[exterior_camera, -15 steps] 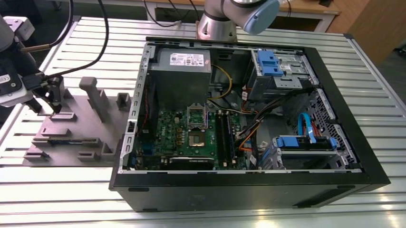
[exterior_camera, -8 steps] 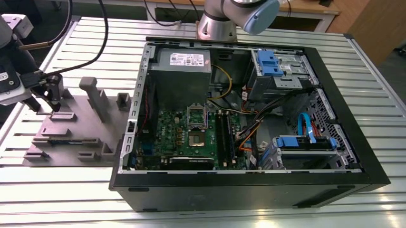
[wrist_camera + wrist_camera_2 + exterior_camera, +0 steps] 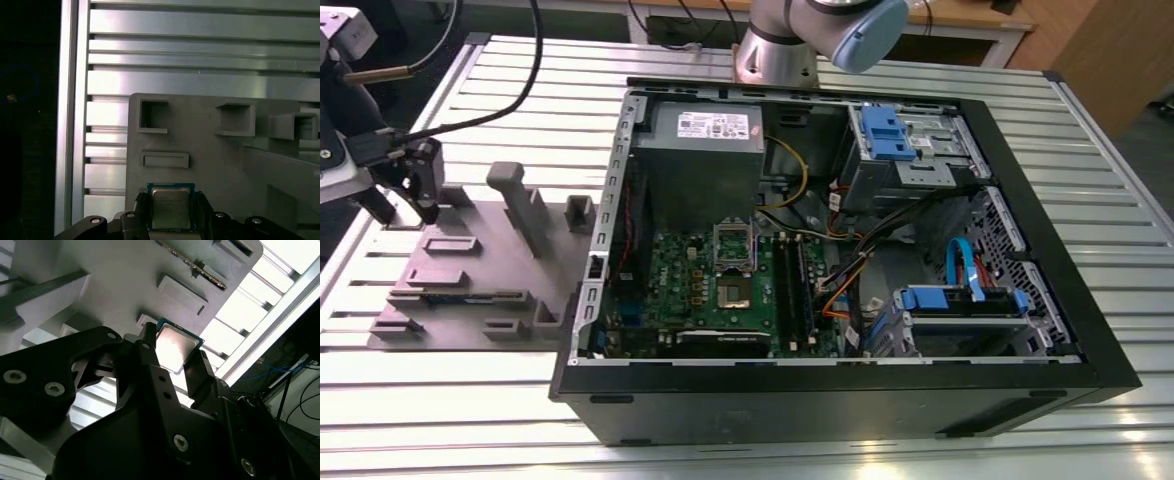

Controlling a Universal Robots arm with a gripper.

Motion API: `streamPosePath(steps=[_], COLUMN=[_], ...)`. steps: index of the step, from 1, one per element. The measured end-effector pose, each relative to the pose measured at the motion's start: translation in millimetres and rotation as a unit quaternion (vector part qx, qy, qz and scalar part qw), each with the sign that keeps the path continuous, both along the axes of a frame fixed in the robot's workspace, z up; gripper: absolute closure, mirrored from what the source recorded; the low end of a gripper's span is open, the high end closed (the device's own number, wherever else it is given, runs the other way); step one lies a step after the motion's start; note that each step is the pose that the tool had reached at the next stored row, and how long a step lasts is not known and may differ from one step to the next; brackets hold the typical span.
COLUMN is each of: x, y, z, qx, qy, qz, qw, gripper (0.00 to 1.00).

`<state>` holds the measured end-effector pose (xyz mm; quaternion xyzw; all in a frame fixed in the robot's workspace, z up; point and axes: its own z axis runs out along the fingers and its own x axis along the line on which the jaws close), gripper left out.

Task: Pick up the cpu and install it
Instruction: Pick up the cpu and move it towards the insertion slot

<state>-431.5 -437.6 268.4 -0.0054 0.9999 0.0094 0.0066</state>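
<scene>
Already cpu (image 3: 175, 342) is pinched edgewise by gripper (image 3: 176, 351), by grey fixture (image 3: 210, 150); seating in socket (image 3: 734, 290) is left undone.

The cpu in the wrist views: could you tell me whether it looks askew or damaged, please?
Nothing stands out. The cpu is gripped squarely in the claw, over the grey fixture, and its metal top shows no visible damage.

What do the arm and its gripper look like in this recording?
The silver-grey tubular robot arm carries a pale blue joint cap. Its black angular gripper has two narrow fingers, with silver screws set into the body. Black cables loop towards the wrist.
</scene>
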Motion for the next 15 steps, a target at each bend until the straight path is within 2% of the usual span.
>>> streamPosePath(steps=[5, 9, 11, 15], x=[0.0, 0.0, 0.0, 0.0], y=[0.0, 0.0, 0.0, 0.0], z=[16.0, 17.0, 20.5, 34.5], qx=[0.0006, 0.0008, 0.0006, 0.0008], qy=[0.0, -0.0001, 0.0001, -0.0001], qz=[0.0, 0.0, 0.0, 0.0], qw=[1.0, 1.0, 1.0, 1.0], gripper=[0.53, 0.53, 0.53, 0.53])
